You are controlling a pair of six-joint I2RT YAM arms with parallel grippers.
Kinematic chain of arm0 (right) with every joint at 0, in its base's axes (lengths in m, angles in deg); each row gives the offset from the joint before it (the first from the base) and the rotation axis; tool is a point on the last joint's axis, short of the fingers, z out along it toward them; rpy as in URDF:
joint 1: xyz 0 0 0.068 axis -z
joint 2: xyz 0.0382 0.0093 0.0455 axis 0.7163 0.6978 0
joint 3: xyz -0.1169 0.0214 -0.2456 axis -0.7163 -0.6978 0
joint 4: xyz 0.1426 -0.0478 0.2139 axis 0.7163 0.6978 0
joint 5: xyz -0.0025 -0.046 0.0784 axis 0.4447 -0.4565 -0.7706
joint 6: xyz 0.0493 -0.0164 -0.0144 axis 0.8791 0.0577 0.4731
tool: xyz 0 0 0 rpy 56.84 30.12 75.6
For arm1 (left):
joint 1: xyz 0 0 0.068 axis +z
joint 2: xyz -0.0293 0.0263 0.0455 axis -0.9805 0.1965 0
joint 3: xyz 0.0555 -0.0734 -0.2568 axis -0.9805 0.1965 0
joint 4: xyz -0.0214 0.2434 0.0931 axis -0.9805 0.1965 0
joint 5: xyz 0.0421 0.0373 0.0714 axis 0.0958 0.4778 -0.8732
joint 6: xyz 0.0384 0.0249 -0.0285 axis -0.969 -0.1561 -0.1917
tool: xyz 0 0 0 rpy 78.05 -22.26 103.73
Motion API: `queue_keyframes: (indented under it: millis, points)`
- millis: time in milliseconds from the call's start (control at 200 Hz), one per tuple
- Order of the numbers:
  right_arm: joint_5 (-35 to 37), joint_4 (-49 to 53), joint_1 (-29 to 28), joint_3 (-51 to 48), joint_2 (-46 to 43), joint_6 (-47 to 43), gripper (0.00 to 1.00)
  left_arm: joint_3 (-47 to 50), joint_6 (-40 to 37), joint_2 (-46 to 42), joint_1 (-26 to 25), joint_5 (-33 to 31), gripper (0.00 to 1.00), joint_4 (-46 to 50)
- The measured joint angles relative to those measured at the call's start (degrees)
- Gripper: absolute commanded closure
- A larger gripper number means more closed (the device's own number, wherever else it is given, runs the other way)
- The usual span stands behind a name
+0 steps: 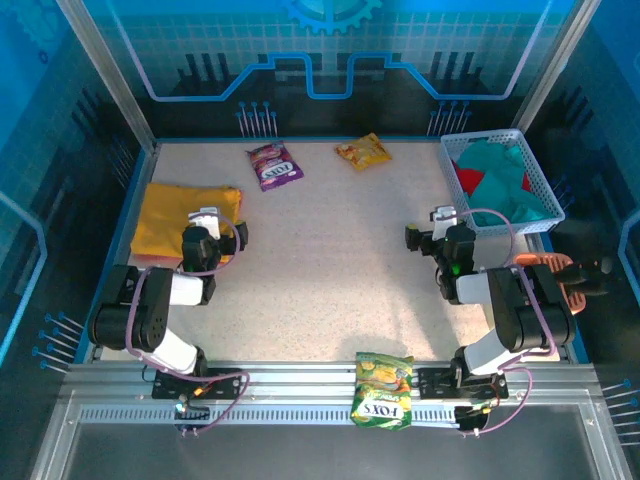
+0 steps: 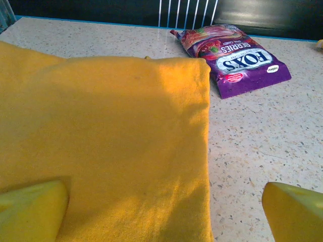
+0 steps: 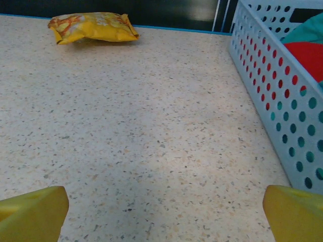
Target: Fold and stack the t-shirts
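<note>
A folded yellow-orange t-shirt (image 1: pixel 172 218) lies flat at the table's left side. My left gripper (image 1: pixel 214 226) hovers open over its right edge, nothing between the fingers; in the left wrist view the shirt (image 2: pixel 101 141) spreads under the wide-apart yellow fingertips (image 2: pixel 31 209). Teal t-shirt cloth (image 1: pixel 512 190) and a red t-shirt (image 1: pixel 470 180) lie crumpled in the white basket (image 1: pixel 548 196) at the back right. My right gripper (image 1: pixel 430 232) stands open over bare table just left of the basket (image 3: pixel 282 111), through whose holes red and teal cloth shows.
A purple snack packet (image 1: pixel 273 164) and a yellow packet (image 1: pixel 362 151) lie at the back of the table. A green packet (image 1: pixel 383 389) rests on the front rail between the arm bases. An orange-black tool (image 1: pixel 560 272) sits at the right edge.
</note>
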Motion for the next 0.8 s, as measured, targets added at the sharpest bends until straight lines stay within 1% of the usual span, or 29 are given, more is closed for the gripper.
queue_keyframes:
  millis: [215, 801]
  points:
    - [-1.3, 0.0, 0.0, 0.1, 0.0, -0.2, 0.0, 0.0, 0.0, 0.0, 0.0, 0.0, 0.01, 0.0]
    - [-1.3, 0.0, 0.0, 0.1, 0.0, -0.2, 0.0, 0.0, 0.0, 0.0, 0.0, 0.0, 0.01, 0.0]
